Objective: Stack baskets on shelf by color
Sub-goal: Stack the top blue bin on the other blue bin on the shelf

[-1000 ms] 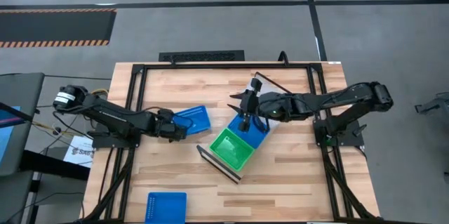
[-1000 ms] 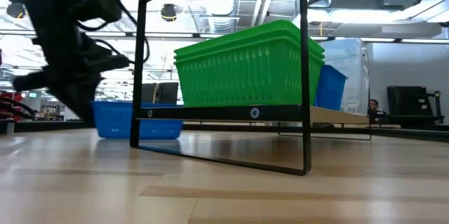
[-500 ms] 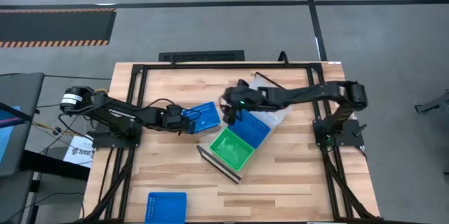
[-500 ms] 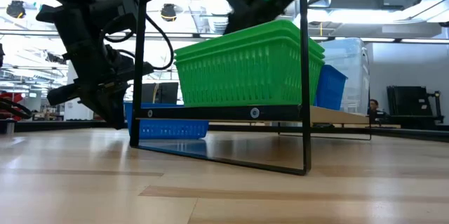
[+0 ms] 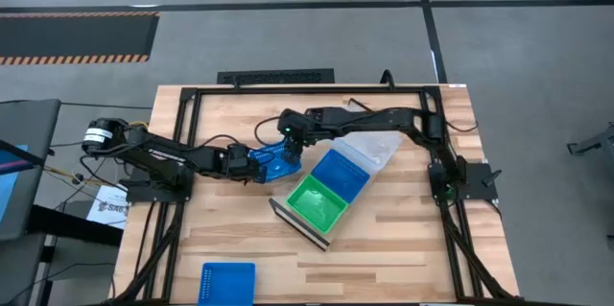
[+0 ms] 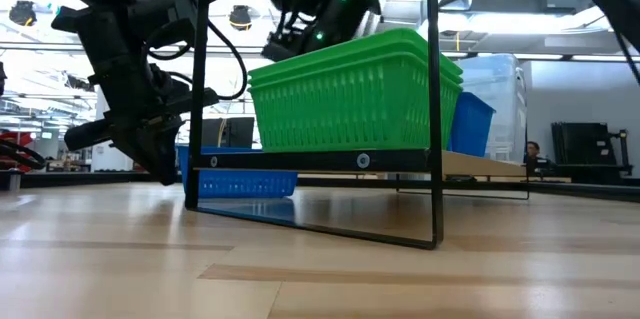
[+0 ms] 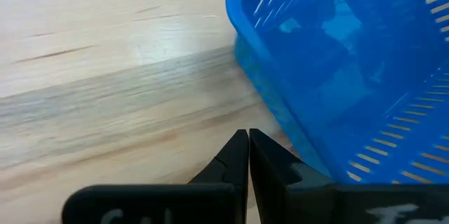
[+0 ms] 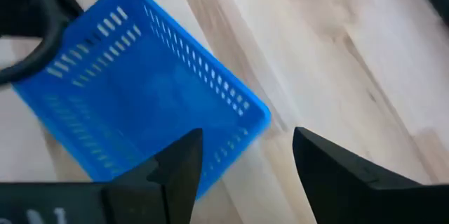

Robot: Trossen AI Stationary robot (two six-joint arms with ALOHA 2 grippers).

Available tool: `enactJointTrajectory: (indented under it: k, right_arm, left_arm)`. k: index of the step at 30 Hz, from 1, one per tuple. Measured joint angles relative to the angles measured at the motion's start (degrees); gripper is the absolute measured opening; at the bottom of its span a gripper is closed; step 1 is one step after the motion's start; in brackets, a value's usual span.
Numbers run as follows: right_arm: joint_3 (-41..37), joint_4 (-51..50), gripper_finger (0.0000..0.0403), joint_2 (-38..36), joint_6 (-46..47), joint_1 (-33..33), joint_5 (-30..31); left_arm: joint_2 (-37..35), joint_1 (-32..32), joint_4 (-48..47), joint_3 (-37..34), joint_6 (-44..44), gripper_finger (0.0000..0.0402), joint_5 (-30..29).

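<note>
both arms are matte black with loose black cables; the right arm shows small green lights.

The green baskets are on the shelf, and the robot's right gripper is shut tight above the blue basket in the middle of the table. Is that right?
Not quite. The right gripper is open, not shut: the right wrist view shows its two fingers spread wide apart above the blue basket. The rest is right: the green baskets do sit on the shelf.
</note>
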Motion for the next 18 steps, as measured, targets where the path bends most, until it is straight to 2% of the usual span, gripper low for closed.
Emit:
enactJointTrajectory:
  k: [4, 11, 18]
  right_arm:
    - [3.2, -2.8, 0.0240, 2.8, -0.1, -0.3, -0.2]
    - [3.4, -3.8, 0.0240, 2.3, -1.0, -0.9, -0.2]
    - [3.2, -5.6, 0.0240, 4.5, 1.9, -1.9, -5.9]
  left_arm:
    - [0.0, 0.0, -0.2, 0.0, 0.4, 0.0000, -0.4]
    - [0.0, 0.5, 0.4, 0.0, 0.6, 0.0000, -1.7]
    - [0.0, 0.5, 1.4, 0.0, 0.7, 0.0000, -2.2]
